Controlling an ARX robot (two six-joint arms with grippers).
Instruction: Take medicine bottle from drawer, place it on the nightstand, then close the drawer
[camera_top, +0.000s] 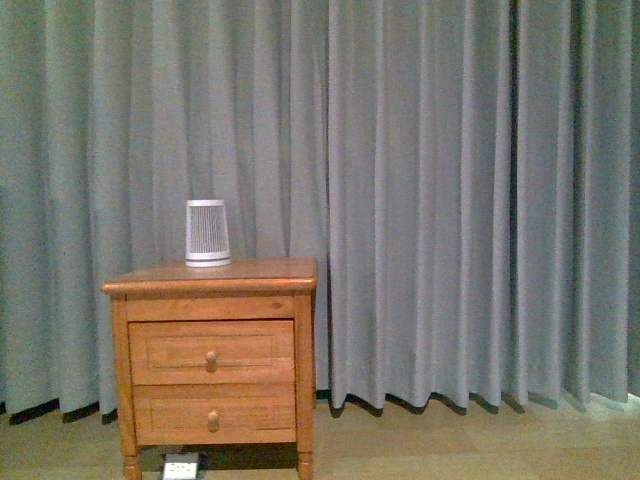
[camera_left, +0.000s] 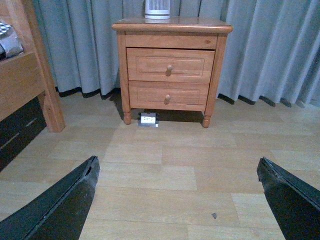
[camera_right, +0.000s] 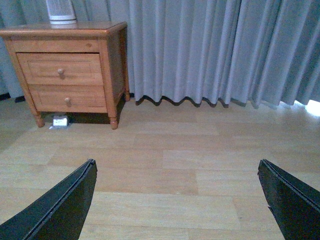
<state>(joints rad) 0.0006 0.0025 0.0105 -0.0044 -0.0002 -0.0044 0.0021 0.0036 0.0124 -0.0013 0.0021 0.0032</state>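
In the front view, the small orange-brown wooden nightstand (camera_top: 260, 272) stands at 8 o'clock with its upper panelled drawer (camera_top: 165, 352) shut; the medicine bottle is unseen, presumably inside. In the left wrist view, the black left gripper (camera_left: 177, 165) gapes wide and empty, well short of the round wooden knob (camera_left: 169, 68). In the right wrist view, the black right gripper (camera_right: 176, 165) is likewise spread and bare. One arm should centre that knob between its fingers and pull straight.

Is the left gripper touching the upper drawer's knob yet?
Apart. In the left wrist view the left gripper hangs open over bare floor, well short of the knob on the closed drawer.
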